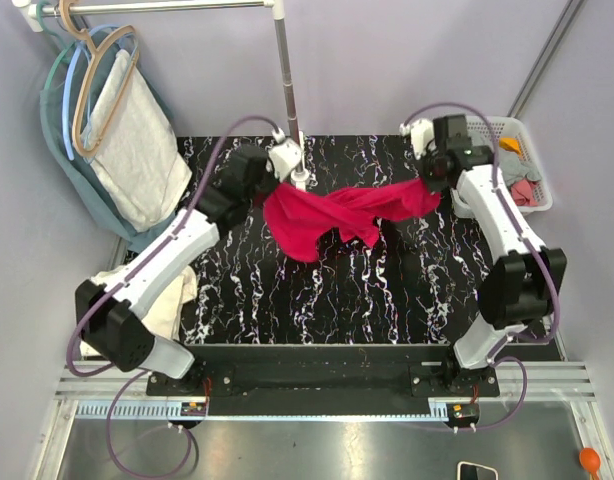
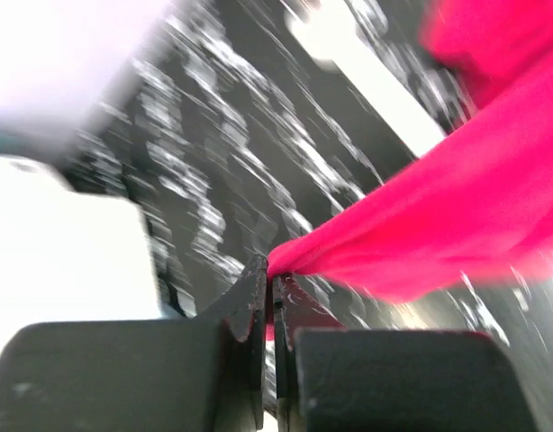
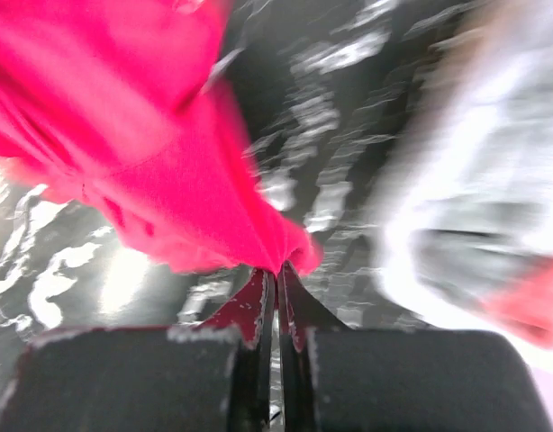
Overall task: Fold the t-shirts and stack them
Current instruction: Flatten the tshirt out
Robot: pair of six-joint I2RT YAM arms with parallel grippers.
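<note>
We take the pole (image 1: 288,100) at the far edge of the desk (image 1: 337,310) as our mark. The red shirt (image 1: 337,212) hangs just in front of the pole's foot and stretches away to the right, strung between both arms.

The left end effector (image 2: 272,277) sits right beside the pole's foot, its jaws pressed together on a bunched edge of the red shirt. The cloth fans out from the tips. The right end effector (image 3: 276,268) is well to the right of the pole at about the same depth. Its jaws are likewise pinched on a gathered edge, with a seam running up to them.

Between the two grips the upper edge sags, and the longest fold drops toward us, just on the near side of the pole. We cannot tell whether that fold touches the desk.

From the shirt's lower edge to the arm bases we see a broad stretch of black marbled desk top.

A cream shirt (image 1: 172,310) is heaped over the desk's left edge, well to the near left of the pole, under the left arm. A white basket (image 1: 492,122) stands far right of the pole, on the desk's far right corner and close beside the right arm. It holds grey, pink and orange cloth.
</note>
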